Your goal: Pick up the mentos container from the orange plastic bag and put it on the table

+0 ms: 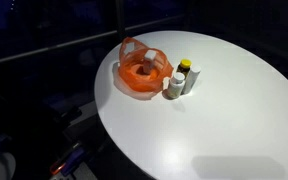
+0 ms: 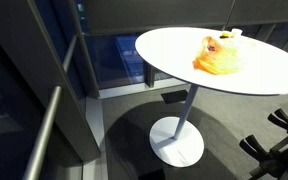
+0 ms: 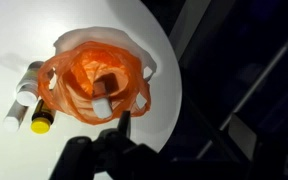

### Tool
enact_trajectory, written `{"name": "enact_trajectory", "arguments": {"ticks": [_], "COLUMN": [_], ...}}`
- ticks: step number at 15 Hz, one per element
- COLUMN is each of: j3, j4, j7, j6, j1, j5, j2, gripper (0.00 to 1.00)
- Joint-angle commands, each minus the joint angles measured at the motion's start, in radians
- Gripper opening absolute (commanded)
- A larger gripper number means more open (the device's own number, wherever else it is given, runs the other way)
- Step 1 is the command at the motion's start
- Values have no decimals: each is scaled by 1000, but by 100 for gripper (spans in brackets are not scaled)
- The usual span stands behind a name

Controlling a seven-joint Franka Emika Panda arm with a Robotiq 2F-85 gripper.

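So: claw [image 3: 112,135] hangs over the orange plastic bag [image 3: 94,75]; the mentos container [image 3: 102,102] is inside it, not yet lifted.
Wrist view shows only one dark finger [image 3: 125,120] clearly, against the bag's near rim. The rest merges into shadow, but the claw is spread wide open, and nothing is visibly in it. The bag mouth gapes upward, leaving the container reachable from above, which is probably why the camera looks straight in. Floppy handles by the opening look like a snag risk. The bottles [image 3: 26,85], including the yellow-capped bottle [image 3: 41,120], sit just beside the bag on the desk [image 3: 24,30]. Neither exterior view shows the claw. An exterior view confirms the bottles stand upright [image 1: 175,85] and shows the container [image 1: 144,67] high in the bag. An exterior view shows the bag [image 2: 216,55] but hides the container.
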Motion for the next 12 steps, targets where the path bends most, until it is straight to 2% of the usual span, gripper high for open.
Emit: {"name": "enact_trajectory", "arguments": {"ticks": [1,6,12], "j3": [18,18,30], "j4": [3,4,58], "j7": [-10,-10,22], "j6": [-4,-4,-13], "j1": [-22,-22,-43], "j5": [13,13,4], "j2": [3,3,39], "gripper": [100,100,100]}}
